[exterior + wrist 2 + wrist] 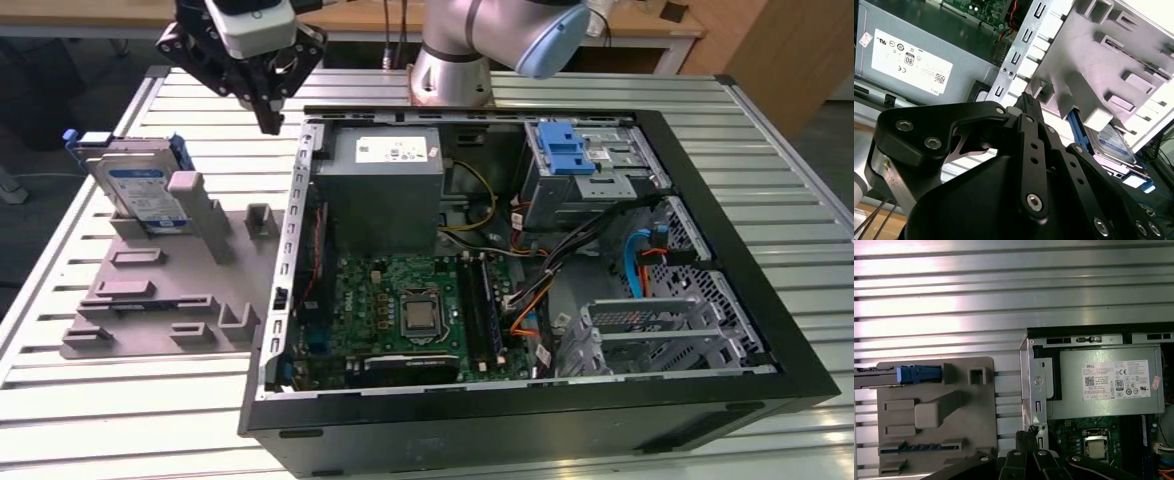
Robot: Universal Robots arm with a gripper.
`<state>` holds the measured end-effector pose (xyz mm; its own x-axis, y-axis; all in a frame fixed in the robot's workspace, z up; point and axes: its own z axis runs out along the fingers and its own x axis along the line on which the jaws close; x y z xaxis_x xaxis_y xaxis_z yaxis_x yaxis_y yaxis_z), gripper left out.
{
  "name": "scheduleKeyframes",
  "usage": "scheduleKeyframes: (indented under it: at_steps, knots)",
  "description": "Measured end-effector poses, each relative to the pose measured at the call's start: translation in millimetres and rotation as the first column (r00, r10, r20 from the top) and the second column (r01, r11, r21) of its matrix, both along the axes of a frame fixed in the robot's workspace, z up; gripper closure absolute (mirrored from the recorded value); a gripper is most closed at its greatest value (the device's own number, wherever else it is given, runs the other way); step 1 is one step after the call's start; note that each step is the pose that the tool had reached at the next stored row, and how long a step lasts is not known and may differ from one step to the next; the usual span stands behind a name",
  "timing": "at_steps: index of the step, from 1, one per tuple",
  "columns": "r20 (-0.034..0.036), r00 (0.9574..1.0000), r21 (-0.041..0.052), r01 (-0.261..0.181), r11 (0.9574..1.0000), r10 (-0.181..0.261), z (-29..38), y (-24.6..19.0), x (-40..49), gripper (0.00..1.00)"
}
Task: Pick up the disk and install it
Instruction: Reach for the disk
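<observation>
End effector (pixel 271 122): fingers closed together, empty, upper left of the exterior view. Disk (pixel 140 190) stands upright in the grey fixture (pixel 200 290) on the desk (pixel 107 420), left side, untouched. Judgement: a sound grasp needs fingers opened wide and centred squarely over the disk's top edge.

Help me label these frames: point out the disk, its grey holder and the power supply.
disk (pixel 140 192): exterior view, on its printed label.
grey holder (pixel 200 280): exterior view, on the bare base plate.
power supply (pixel 1114 381): first wrist view, on its white sticker.
</observation>
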<state>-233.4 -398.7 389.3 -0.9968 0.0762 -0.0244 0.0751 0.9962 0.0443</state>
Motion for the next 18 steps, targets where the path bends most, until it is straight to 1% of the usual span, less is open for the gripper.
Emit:
scheduleKeyframes:
  at_steps: [18]
  knots:
    - [-0.0001, 1.0, 0.0, 0.0, 1.0, 0.0, -0.9, 0.0, -13.5, 0.89]
